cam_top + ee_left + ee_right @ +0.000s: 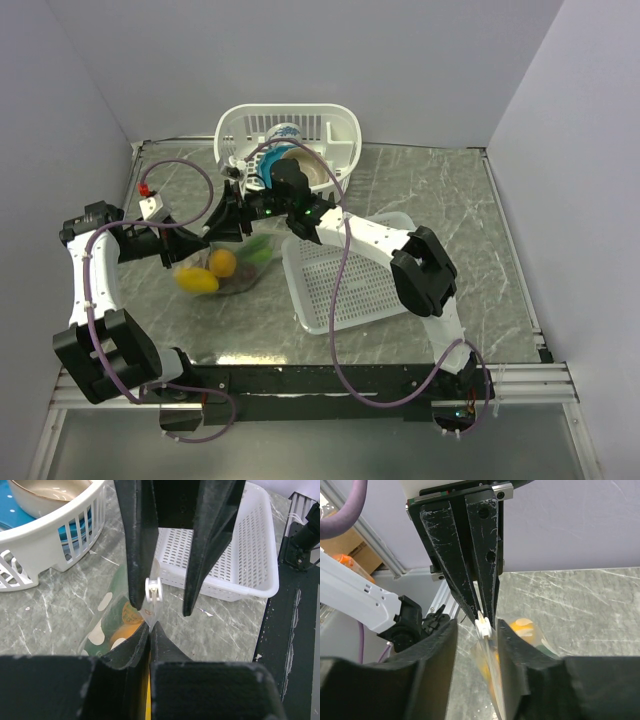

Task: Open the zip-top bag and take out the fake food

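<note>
Grey marble bench [450,200] carries the zip-top bag [102,620] left of centre, with the fake food [222,262] inside it. The left gripper [150,627] is clamped shut on the bag's zip edge, anchoring it, we judge. The right gripper [477,626] stands half-open astride the white slider [483,626], not visibly pinching it, and looks placed to draw the zip along.

Right claw [476,626] straddles the zip slider [483,627] (jaws apart) on the zip-top bag [492,676], pinched by the left claw [481,612].
</note>
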`<state>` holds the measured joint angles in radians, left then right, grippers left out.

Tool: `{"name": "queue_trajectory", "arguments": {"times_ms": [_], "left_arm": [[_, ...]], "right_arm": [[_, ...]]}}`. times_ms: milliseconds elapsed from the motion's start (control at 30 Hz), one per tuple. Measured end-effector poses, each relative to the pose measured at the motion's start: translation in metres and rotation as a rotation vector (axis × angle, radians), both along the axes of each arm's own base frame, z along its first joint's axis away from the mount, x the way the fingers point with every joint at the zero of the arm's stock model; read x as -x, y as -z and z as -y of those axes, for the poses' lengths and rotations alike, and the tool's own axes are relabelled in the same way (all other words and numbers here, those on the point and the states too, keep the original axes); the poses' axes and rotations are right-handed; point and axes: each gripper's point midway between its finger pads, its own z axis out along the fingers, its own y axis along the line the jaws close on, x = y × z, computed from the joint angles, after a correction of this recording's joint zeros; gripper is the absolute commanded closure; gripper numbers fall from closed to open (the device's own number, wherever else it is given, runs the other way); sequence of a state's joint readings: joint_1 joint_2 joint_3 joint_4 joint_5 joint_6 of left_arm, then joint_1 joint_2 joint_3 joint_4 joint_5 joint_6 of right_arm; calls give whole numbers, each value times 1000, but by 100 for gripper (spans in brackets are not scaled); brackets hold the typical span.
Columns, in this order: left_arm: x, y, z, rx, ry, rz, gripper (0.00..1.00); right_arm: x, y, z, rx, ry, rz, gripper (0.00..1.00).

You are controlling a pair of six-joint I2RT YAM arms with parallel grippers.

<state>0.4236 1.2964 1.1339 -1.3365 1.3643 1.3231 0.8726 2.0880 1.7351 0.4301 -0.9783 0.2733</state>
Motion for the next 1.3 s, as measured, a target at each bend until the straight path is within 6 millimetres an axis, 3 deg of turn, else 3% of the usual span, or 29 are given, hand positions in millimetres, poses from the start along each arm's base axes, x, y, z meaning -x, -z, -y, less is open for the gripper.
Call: {"name": "queue_trajectory", "arguments": {"times_ms": [33,233,667,800,900,967,1067,1167,1300], "left_arm": [[0,0,0,0,0,-1,91],[0,0,0,-1,0,0,91],[3,2,3,2,8,-12,92],[4,-10,4,-13,4,5,91],[3,-31,3,-30,-3,54,90],[2,-50,4,-37,-5,103,87],[6,-68,7,-52,-8,160,71],[14,-67,12,-50,-2,161,66],[23,-48,20,-24,23,98,61]], "right_arm": [[0,0,0,0,0,1,69],[-1,1,0,2,2,3,85],[-4,9,13,38,51,39,90],[-9,14,22,67,95,77,91],[-18,21,31,100,141,112,92],[-25,28,38,126,163,113,92],[-35,41,48,163,190,94,91],[-38,46,52,175,202,67,91],[-36,40,51,156,190,45,90]]}}
